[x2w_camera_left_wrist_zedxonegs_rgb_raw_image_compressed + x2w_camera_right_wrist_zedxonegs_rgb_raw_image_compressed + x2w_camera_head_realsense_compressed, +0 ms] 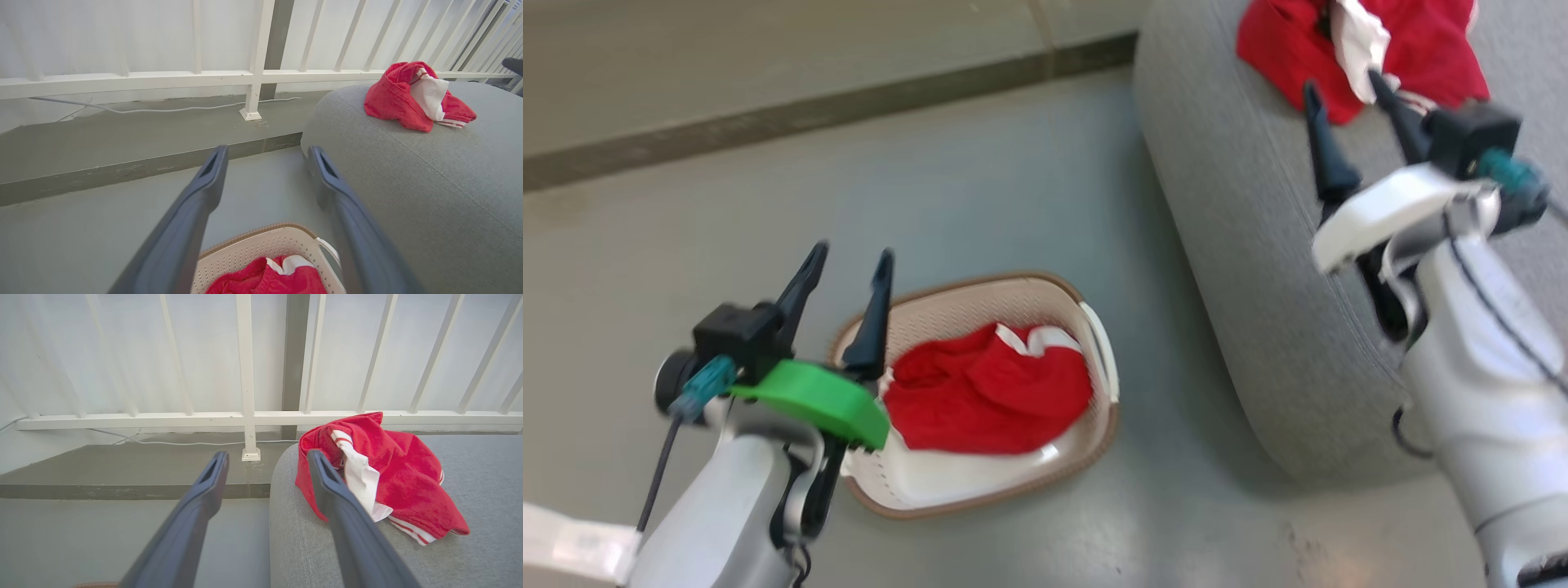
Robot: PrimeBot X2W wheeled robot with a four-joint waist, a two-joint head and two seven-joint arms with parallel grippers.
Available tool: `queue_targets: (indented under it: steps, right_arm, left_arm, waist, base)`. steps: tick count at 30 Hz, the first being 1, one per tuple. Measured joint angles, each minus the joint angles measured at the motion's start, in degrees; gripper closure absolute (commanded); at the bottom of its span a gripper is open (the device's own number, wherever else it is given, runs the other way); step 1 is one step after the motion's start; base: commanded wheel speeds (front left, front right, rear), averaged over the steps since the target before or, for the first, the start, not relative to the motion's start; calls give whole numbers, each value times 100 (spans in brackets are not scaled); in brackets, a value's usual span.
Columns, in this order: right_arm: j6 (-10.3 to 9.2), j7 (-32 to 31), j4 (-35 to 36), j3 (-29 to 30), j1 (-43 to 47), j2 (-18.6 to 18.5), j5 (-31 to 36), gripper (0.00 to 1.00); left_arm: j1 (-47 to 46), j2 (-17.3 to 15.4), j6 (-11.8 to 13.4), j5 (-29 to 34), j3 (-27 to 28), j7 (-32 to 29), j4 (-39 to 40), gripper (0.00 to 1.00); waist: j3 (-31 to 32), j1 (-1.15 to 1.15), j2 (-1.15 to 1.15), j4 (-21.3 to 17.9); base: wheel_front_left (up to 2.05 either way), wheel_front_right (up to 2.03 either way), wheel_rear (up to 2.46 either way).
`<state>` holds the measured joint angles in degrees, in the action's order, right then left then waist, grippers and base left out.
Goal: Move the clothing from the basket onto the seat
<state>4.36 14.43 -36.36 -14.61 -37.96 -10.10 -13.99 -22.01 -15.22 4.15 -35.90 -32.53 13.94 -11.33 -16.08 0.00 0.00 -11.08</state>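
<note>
A red garment with white trim [984,392] lies inside the cream basket [1094,441] on the floor; in the left wrist view that garment [273,279] and basket [245,253] sit at the bottom edge. A second red and white garment [1347,41] [412,96] [388,473] lies crumpled on the grey seat [1241,204] [429,183] [470,555]. My left gripper [849,260] [265,157] hangs open and empty above the basket's left rim. Just short of the garment on the seat, my right gripper [1343,82] [267,461] is open over the cushion, holding nothing.
A white railing [253,73] on a raised concrete kerb [122,171] runs behind the grey floor [931,180]. A thin white cable [163,109] lies along the kerb top. The seat's rounded side stands close to the basket's right handle [1104,347].
</note>
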Motion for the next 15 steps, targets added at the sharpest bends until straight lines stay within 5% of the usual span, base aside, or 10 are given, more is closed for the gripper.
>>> queue_targets:
  steps: [15]
  right_arm:
    - [-354,-1,545,-53,1689,412,54,0]
  left_arm:
    - [1390,-30,179,-200,724,32,-198,0]
  waist:
    - [1241,0,0,720]
  base:
    - [0,0,0]
